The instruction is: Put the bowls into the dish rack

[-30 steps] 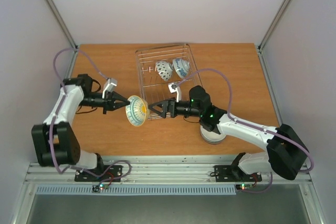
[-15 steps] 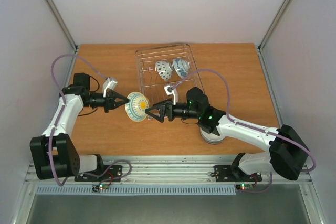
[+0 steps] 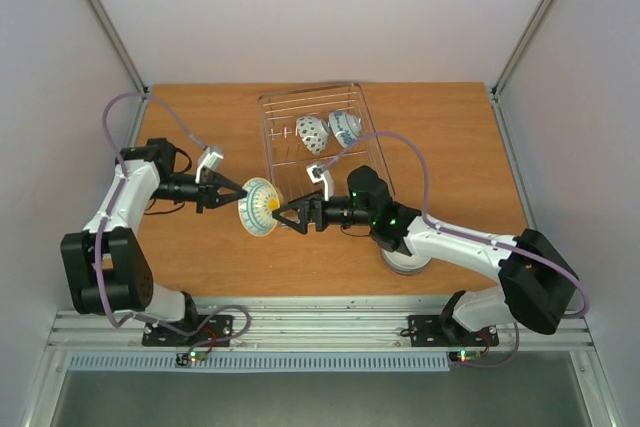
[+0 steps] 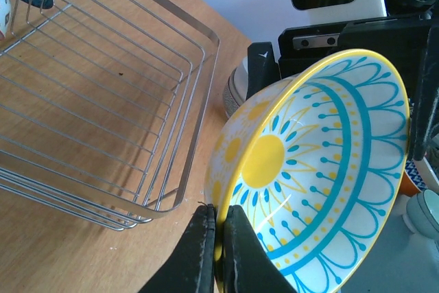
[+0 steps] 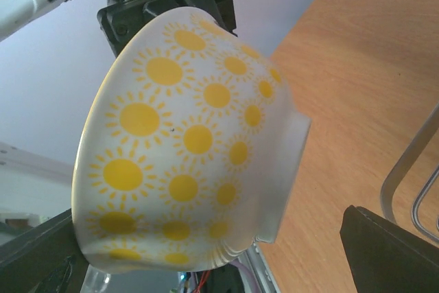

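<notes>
The left gripper (image 3: 238, 195) is pinching shut on the rim of the yellow sun bowl (image 3: 259, 208), holding it in the air over the table (image 3: 450, 147), just off the near left corner of the dish rack (image 3: 266, 137). The bowl is lying on edge, its axis running from arm to arm, mouth facing the left arm and foot pointing at the right gripper (image 3: 284, 217). That gripper's jaws are standing wide open around the foot, apparently gripping nothing.

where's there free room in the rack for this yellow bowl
The dish rack's near half is bare wire, between its near rim and the dotted bowl and blue-patterned bowl. Crowded: the far end around those two; the right arm overhangs the near rim.
</notes>
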### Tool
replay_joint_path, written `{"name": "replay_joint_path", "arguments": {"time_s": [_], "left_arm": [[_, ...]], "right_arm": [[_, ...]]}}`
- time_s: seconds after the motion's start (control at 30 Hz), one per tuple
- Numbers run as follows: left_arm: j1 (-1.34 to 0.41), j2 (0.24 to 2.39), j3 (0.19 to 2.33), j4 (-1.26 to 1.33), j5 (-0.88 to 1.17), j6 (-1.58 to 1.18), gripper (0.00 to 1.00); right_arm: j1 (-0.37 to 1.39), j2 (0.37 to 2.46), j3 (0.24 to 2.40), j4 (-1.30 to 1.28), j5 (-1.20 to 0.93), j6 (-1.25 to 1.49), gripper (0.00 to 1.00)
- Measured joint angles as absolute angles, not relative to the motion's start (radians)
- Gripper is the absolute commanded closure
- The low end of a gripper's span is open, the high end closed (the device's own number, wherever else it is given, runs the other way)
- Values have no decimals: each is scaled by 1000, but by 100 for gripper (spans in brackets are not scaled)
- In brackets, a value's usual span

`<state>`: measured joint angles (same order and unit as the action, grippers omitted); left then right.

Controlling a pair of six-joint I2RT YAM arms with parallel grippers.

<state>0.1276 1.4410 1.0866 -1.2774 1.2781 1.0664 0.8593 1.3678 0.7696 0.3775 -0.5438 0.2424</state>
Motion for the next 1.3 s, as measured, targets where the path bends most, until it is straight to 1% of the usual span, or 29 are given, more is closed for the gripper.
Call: {"name": "replay_joint_path", "arguments": {"time_s": [0.13, 0.37, 0.47, 0.57, 0.63, 0.67, 0.7, 0.77, 0.8, 0.9, 0.93, 0.97, 1.0, 1.03, 1.07, 1.1, 1.2, 1.27, 1.3], "left_arm": [[130, 1456, 1094, -1322, 1279, 1130, 100], [130, 1456, 1097, -1344, 1279, 1164, 99], [130, 1456, 1097, -1346, 1279, 1169, 99], [130, 1456, 1097, -1346, 1279, 1173, 99], [130, 1456, 1097, -1348, 1283, 1176, 100], [131, 1456, 1098, -1349, 1285, 1181, 99], [134, 1456, 1098, -1346, 1287, 1185, 99], [138, 1456, 1098, -1338, 1286, 1186, 100], [139, 1456, 1098, -1336, 1282, 1184, 99], [140, 1452, 1093, -1317, 1279, 1166, 99], [139, 1448, 1088, -1306, 1279, 1154, 96], [139, 1439, 1078, -1286, 1279, 1135, 87], [139, 1427, 1069, -1264, 1277, 1116, 72], [139, 1413, 1056, -1237, 1274, 1090, 55], [136, 1391, 1036, -1200, 1275, 1051, 35], [135, 1374, 1020, -1168, 1274, 1022, 24], [130, 1284, 936, -988, 1248, 860, 2], [128, 1231, 876, -838, 1187, 691, 1], [128, 1215, 875, -830, 1183, 676, 1]], "right_arm": [[860, 1391, 777, 402, -554, 243, 2], [864, 1432, 784, 474, -577, 252, 8], [864, 1447, 785, 505, -590, 261, 13], [865, 1456, 789, 528, -606, 274, 23], [865, 1459, 793, 541, -619, 280, 31], [865, 1459, 794, 543, -622, 284, 37], [865, 1460, 794, 542, -625, 297, 48], [863, 1470, 794, 549, -633, 307, 86], [863, 1473, 794, 551, -635, 307, 98], [863, 1477, 794, 553, -632, 309, 99], [863, 1477, 794, 553, -633, 309, 99], [863, 1477, 794, 550, -632, 307, 99], [863, 1477, 794, 544, -632, 302, 99], [863, 1477, 799, 531, -630, 292, 99], [863, 1477, 806, 511, -626, 279, 99], [863, 1477, 817, 479, -619, 264, 99], [864, 1477, 889, 311, -559, 183, 99], [862, 1478, 958, 184, -490, 117, 99], [858, 1483, 1002, 118, -442, 81, 99]]}}
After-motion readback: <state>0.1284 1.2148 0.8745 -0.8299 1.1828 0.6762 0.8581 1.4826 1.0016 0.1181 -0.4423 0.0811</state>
